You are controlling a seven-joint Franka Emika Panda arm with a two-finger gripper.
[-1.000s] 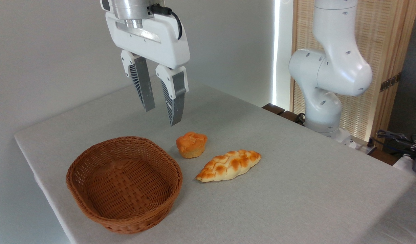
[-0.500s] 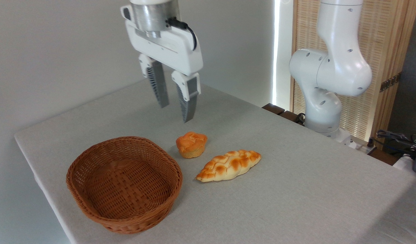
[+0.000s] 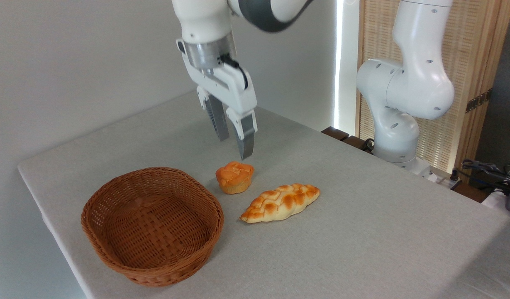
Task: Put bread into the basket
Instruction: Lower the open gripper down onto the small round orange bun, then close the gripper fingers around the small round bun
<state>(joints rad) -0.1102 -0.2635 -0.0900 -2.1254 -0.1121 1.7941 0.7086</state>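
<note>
- Fixed camera: the gripper (image 3: pixel 235 148) hangs just above the bread (image 3: pixel 234 177), fingers fully apart, gripping nothing.
- The bread sits on the table (image 3: pixel 362 232), just right of the empty basket (image 3: pixel 152 224); a braided loaf (image 3: pixel 280 202) lies nearby.
- Looks like the approach step; the grasp is not yet made.
- Next up, likely: a straight drop around the bun, then a squeeze.

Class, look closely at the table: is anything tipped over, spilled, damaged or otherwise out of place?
Nothing stands out. The basket sits upright and holds nothing, the bread stands upright beside it, and the braided loaf lies flat and whole on the table. The gripper hangs just above the bread, jaws parted, touching nothing.
</note>
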